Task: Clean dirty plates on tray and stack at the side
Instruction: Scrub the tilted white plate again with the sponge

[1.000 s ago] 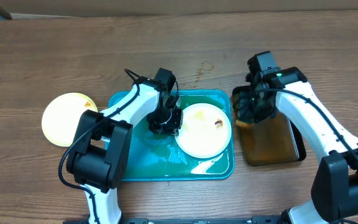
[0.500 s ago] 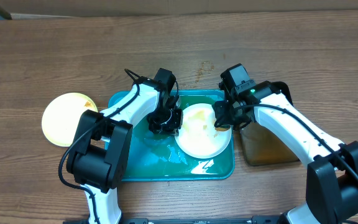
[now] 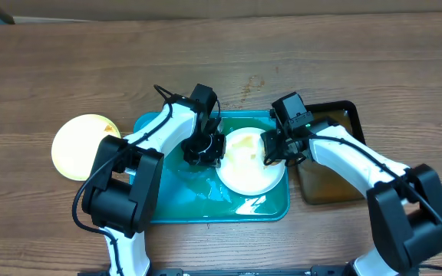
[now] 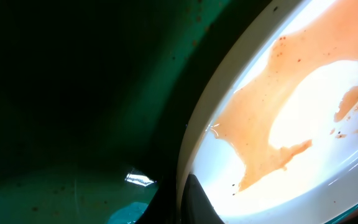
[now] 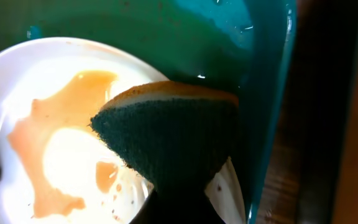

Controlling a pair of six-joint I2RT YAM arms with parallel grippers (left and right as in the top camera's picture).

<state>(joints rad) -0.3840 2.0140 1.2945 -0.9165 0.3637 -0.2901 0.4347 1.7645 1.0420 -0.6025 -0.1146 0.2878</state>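
A white plate (image 3: 245, 162) with an orange-brown sauce smear lies in the teal tray (image 3: 198, 207). My left gripper (image 3: 203, 151) is shut on the plate's left rim; the left wrist view shows the rim (image 4: 197, 155) between its fingers (image 4: 182, 199). My right gripper (image 3: 276, 149) is shut on a dark green scouring sponge (image 5: 173, 143) and holds it over the plate's right edge, above the smear (image 5: 48, 137). A pale yellow plate (image 3: 81, 146) sits on the table to the left of the tray. A third plate is not in view.
A black tray (image 3: 336, 172) with brownish water stands right of the teal tray. Water pools in the teal tray's front part (image 3: 248, 205). Brown specks mark the wooden table (image 3: 250, 83) behind the tray.
My right gripper has moved left with the sponge, from over the black tray to the white plate's right edge. The left gripper has stayed on the plate's rim.
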